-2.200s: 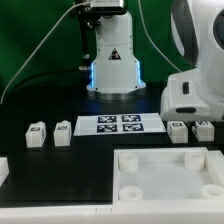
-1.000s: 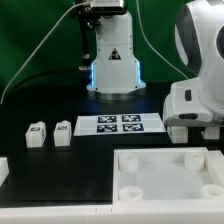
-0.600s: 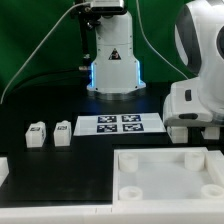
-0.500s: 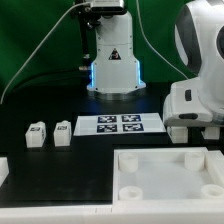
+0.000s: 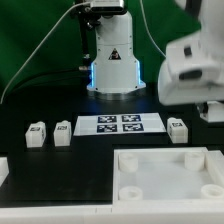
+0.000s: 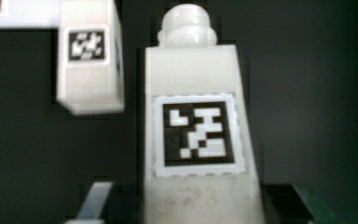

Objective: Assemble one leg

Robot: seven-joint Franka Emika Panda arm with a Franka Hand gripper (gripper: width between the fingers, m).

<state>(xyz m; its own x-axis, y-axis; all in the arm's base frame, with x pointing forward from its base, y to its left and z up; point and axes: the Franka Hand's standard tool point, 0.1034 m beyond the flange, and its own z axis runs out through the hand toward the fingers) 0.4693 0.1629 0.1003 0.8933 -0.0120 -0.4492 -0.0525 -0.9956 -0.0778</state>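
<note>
White plastic leg [image 6: 194, 110] sits clamped in the claw [image 6: 190, 200], its long axis running straight out between the dark fingers [image 6: 101, 198], peg end away from the wrist. The arm [image 5: 195, 65] hangs high at the exterior view's right, off to one side of a spare leg [image 5: 178, 128] on the table [image 5: 60, 165]. The square top [image 5: 170, 172] with its four corner holes [image 5: 130, 190] lies well apart, nearer the camera.

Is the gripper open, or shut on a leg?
Shut on the leg: in the wrist view, fingers of the gripper touch both sides.
</note>
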